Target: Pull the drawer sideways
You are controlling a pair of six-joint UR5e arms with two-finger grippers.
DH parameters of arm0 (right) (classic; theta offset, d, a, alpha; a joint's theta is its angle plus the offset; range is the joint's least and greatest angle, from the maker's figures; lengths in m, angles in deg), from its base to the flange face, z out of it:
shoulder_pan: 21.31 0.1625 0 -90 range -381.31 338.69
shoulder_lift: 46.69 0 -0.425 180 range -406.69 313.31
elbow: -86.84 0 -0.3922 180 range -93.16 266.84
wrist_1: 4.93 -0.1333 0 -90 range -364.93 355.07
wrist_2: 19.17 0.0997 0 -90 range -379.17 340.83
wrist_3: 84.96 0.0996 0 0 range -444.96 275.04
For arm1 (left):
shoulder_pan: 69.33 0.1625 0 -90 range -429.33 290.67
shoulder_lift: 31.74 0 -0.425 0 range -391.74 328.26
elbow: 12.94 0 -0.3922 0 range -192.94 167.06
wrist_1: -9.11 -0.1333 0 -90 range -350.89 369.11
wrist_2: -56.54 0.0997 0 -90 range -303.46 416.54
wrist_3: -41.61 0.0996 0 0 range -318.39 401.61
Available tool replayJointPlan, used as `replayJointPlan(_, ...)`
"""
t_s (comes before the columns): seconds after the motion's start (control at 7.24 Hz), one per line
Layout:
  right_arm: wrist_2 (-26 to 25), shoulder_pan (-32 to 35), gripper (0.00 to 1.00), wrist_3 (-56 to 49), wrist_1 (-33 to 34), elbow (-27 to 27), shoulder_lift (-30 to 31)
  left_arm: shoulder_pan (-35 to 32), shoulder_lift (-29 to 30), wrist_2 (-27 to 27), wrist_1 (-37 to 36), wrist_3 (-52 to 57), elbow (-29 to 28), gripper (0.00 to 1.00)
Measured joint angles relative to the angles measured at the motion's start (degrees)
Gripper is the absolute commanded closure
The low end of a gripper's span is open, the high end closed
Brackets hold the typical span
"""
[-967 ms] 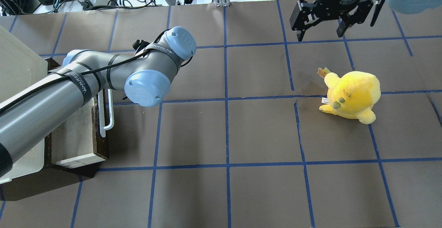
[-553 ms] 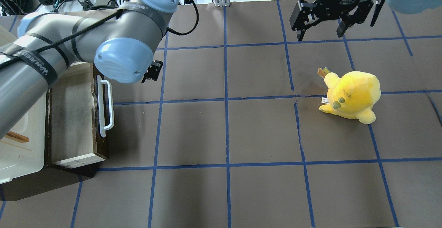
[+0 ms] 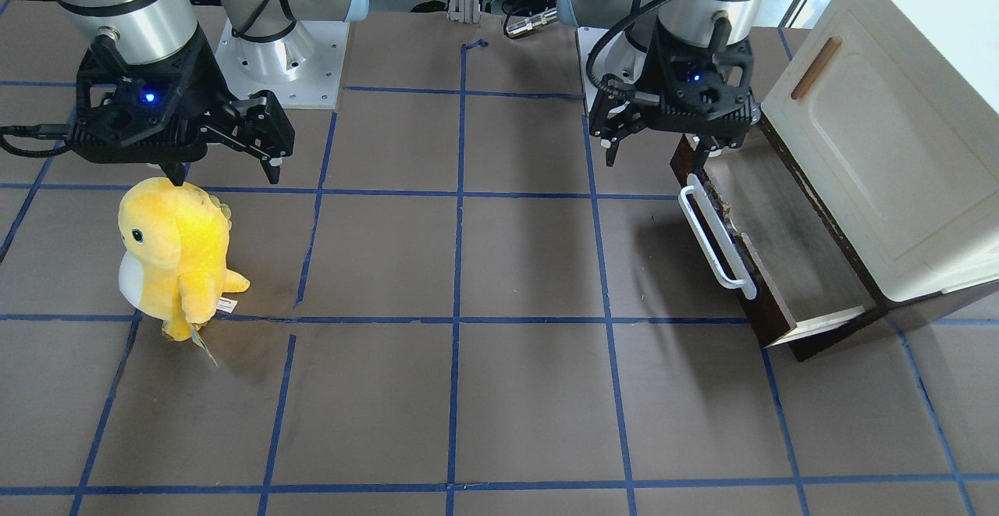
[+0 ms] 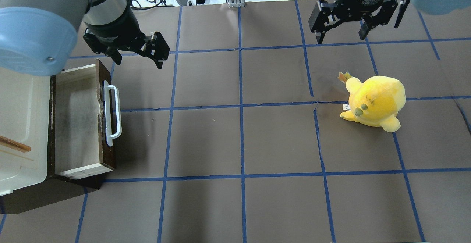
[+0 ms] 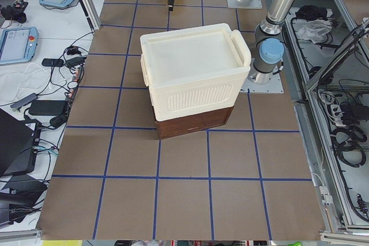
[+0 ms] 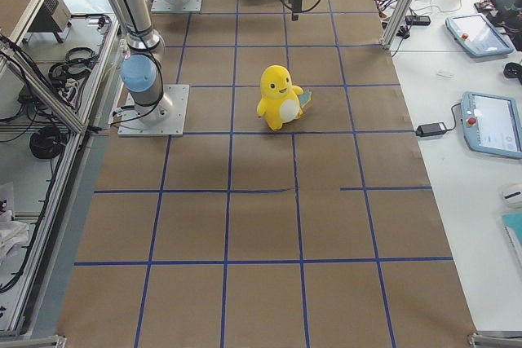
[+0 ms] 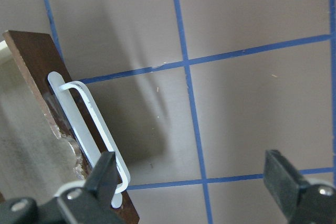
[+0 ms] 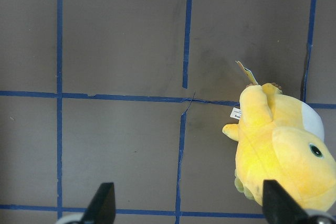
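The dark brown drawer (image 4: pixel 79 121) stands pulled out of the cream-white cabinet (image 4: pixel 20 125), its long white loop handle (image 4: pixel 111 114) on the front. It also shows in the front-facing view (image 3: pixel 780 254) and the left wrist view (image 7: pixel 37 145). My left gripper (image 4: pixel 136 57) is open and empty, raised above the table beyond the drawer's far corner, apart from the handle (image 7: pixel 89 129). My right gripper (image 4: pixel 342 35) is open and empty, raised at the far right.
A yellow plush toy (image 4: pixel 373 101) stands on the right of the brown, blue-taped table (image 4: pixel 239 143), just below my right gripper (image 3: pixel 222 172). A small brown handle (image 3: pixel 815 67) is on the cabinet face. Cables and boxes lie beyond the table's far edge.
My left arm has lifted and swung away from the drawer toward the far side, leaving the handle free. The drawer stays pulled out. The right arm has not moved.
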Motion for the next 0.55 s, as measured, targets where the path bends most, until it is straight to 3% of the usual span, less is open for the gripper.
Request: replayJointPlan(0.55,0.0,0.0,0.0,0.02,0.0,0.0,0.0,3.41,-2.32,-1.64,-0.93,0.98,2.12,0.0)
